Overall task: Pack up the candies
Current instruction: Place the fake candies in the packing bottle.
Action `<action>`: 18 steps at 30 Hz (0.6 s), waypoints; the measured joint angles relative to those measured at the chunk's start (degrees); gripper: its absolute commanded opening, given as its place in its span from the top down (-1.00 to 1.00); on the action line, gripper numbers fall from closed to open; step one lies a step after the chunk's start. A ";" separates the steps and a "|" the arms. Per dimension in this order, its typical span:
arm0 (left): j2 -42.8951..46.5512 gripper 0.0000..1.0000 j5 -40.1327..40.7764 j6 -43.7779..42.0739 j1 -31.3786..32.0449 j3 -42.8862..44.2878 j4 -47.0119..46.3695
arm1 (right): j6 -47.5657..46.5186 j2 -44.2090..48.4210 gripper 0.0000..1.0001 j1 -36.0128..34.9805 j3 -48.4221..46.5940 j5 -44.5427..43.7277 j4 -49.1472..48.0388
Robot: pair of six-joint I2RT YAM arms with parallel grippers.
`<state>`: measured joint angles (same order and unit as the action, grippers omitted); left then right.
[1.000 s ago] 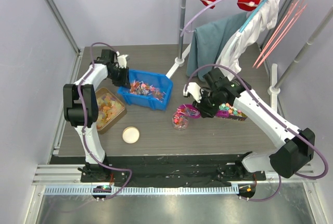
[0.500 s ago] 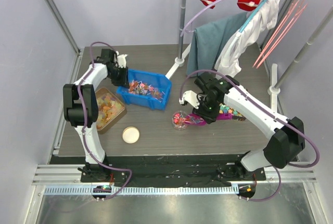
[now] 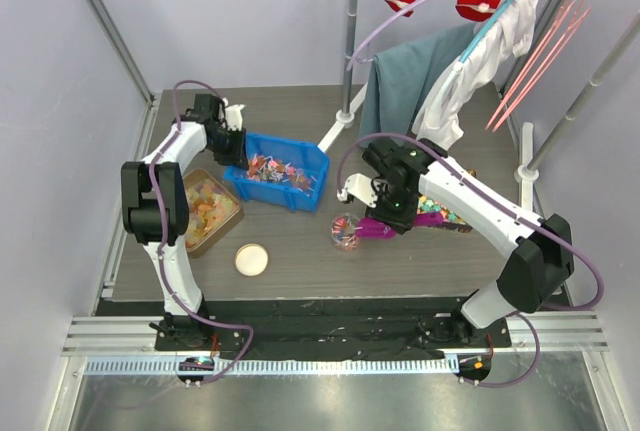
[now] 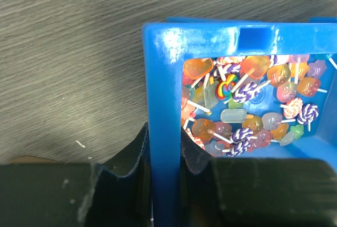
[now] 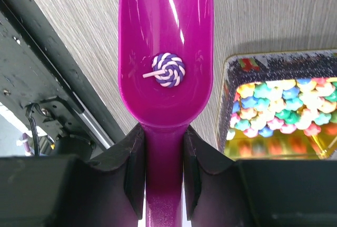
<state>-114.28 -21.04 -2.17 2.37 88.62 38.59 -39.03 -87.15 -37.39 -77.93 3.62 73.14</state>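
Candies (image 4: 247, 106) are lying loose inside blue bin (image 4: 160, 79), w/ one sitting in scoop (image 5: 168, 21) near-right of bin. Light, hard, slick, prob. rolling, so scooping beats pinching. Left tool (image 4: 164, 150) is clamping bin's wall; right tool (image 5: 164, 156) is gripping scoop handle.

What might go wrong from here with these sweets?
The magenta scoop, gripped by the right end effector, carries one lollipop; tilting could drop it onto the table beside the small jar. The left end effector pinches only one wall of the blue bin, which might slip or tip.
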 measured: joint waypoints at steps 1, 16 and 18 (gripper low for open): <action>0.00 1.00 0.00 0.00 0.00 0.00 -0.02 | -0.11 0.02 0.98 -0.02 -0.31 -0.35 0.44; 0.00 1.00 -0.02 0.04 0.00 0.00 -0.04 | -1.46 0.02 0.98 -0.11 -6.97 1.03 3.21; 0.00 1.00 -0.02 0.07 0.00 0.00 -0.04 | -1.44 0.00 0.98 -0.59 -7.10 2.27 3.23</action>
<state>-114.28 -21.06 -2.11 2.37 88.62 38.54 -40.47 -87.15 -37.98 -85.03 5.89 76.38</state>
